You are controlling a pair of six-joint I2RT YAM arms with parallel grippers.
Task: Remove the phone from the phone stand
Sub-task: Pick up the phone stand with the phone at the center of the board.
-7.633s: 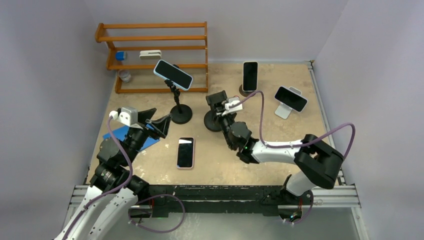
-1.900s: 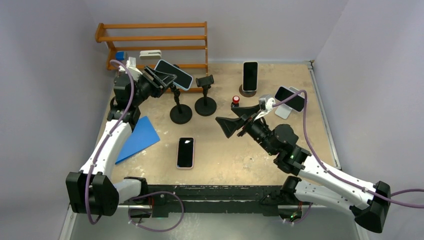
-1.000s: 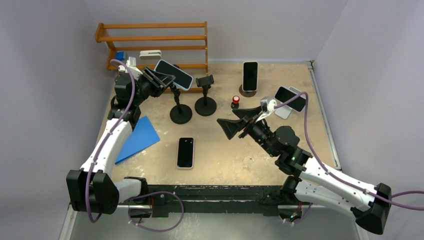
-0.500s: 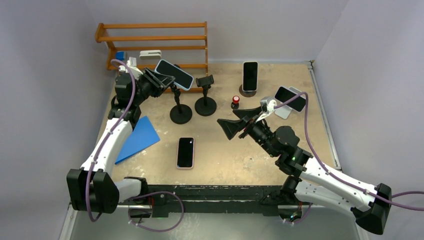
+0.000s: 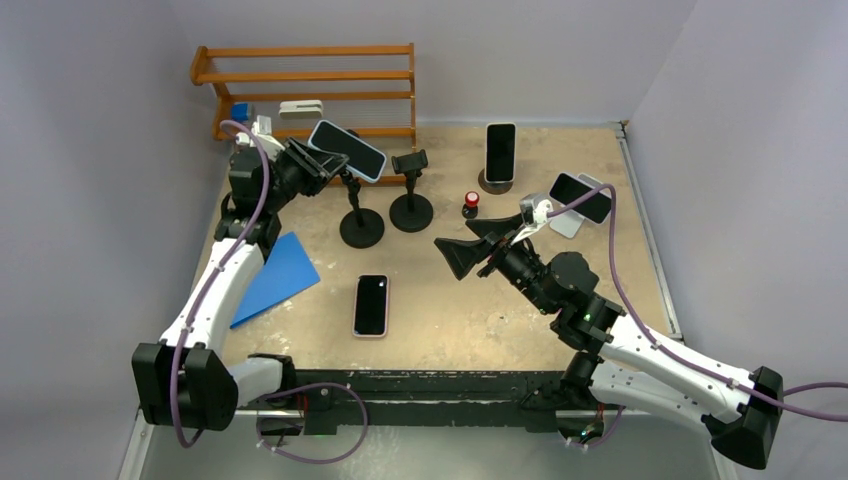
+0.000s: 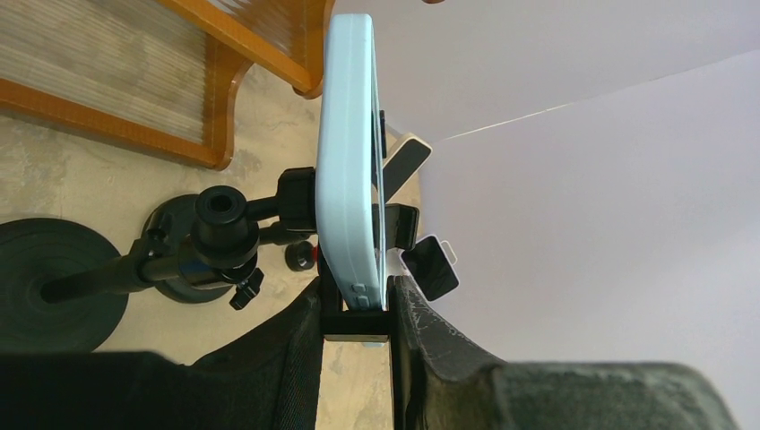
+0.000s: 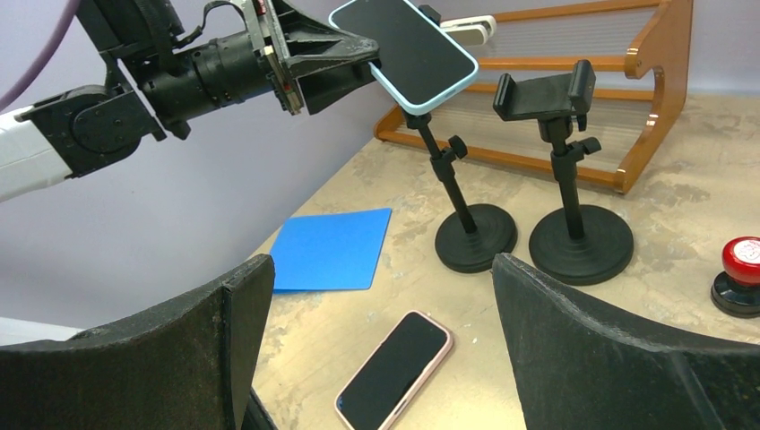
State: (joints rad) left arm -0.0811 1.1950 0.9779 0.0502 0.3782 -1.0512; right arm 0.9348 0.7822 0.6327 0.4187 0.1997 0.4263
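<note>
Left gripper (image 6: 356, 300) pinches the near end of the phone (image 6: 345, 134), whose long axis runs straight ahead of it; the phone stand (image 6: 224, 224) grips it farther along. Right gripper (image 5: 478, 245), spread wide, hangs well apart, so we judge the left arm pulls.

phone (image 6: 349, 179): pale blue case, smooth satin plastic; glossy black glass face
phone stand (image 7: 475, 240): matt black, with a metal-looking rod and round base
rack (image 5: 300, 75): orange-brown wood with a varnished sheen
table (image 5: 450, 320): beige, mottled, rough-looking top
sheet (image 5: 272, 275): blue, flat, matt
right gripper (image 7: 381, 269): matt black fingers (image 7: 591, 358), faintly grainy
</note>
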